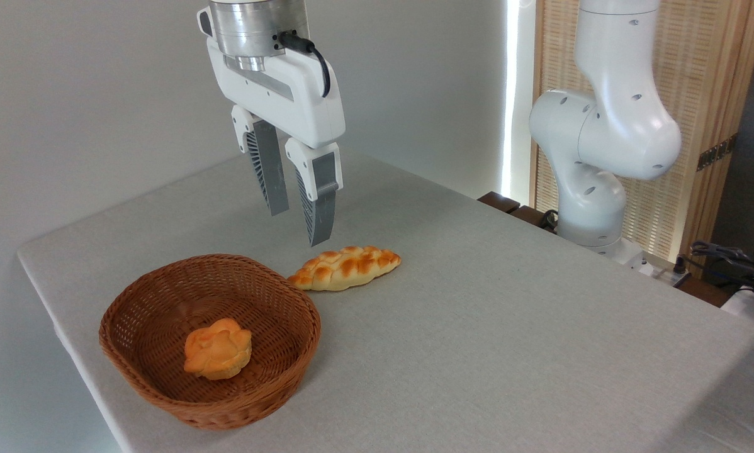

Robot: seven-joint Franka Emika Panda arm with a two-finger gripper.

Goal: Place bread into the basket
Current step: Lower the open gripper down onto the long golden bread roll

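Observation:
The bread (345, 267), a long braided loaf with a golden-brown top and pale sides, lies flat on the table just right of the basket. The basket (131, 352) is round brown wicker and stands near the table's front left corner. My gripper (298, 228) hangs in the air above the loaf's left end and behind the basket's far rim. Its two grey fingers point down with an empty gap between them, so it is open and touches nothing.
A small round orange bun (218, 348) lies inside the basket. The robot's white base and arm (603, 145) rise at the back right beside a slatted wooden screen. Cables and small gear (736, 261) sit at the far right edge. The table's left edge is close to the basket.

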